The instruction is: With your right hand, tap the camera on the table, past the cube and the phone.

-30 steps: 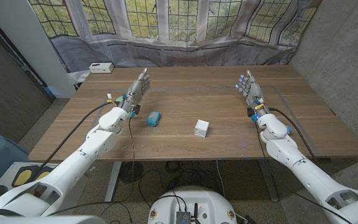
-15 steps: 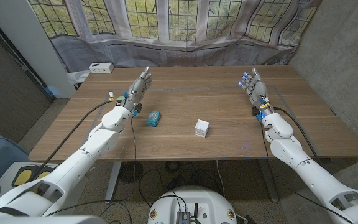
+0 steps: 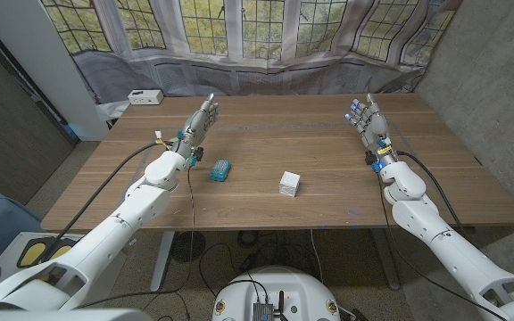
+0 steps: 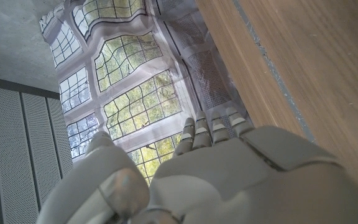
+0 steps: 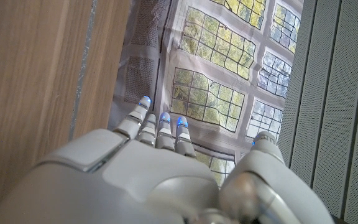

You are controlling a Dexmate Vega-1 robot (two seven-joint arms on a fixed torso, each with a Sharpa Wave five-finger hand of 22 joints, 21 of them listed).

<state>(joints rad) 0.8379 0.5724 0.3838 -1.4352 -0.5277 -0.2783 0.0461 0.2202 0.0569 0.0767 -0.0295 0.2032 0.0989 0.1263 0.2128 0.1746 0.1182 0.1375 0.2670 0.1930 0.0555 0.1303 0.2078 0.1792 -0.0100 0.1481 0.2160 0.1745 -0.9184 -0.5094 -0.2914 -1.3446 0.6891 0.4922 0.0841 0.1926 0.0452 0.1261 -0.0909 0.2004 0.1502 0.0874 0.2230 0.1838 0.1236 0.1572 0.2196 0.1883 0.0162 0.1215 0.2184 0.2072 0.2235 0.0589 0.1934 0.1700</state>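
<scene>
Head view looks down on a wide wooden table (image 3: 266, 134), its far edge meeting a hanging cloth backdrop (image 3: 266, 62) printed with leaded windows. Two white robot arms reach in from the near corners. The right hand (image 3: 367, 120) is raised over the far right part of the table, standing on its edge with fingers straight, pointing away from the robot, and holding nothing; its fingertips (image 3: 353, 109) glow blue. The left hand (image 3: 201, 122) is held the same way over the far left part, fingers straight and holding nothing. The right wrist view shows the palm side of the right hand (image 5: 148, 180) with its fingers extended side by side toward the backdrop, and the left wrist view shows the left hand (image 4: 216, 180) likewise. A white box (image 3: 145, 96) sits on the table's far left corner. On the table, a small teal object (image 3: 220, 169) lies near the left wrist, well apart from the right hand, on the other side of the table. It is squat and roughly rectangular, with a darker ribbed top; at this size I cannot tell whether it is the camera. A small white cube (image 3: 290, 184) with faint markings sits between the teal object and the right arm, closer to the near edge.
</scene>
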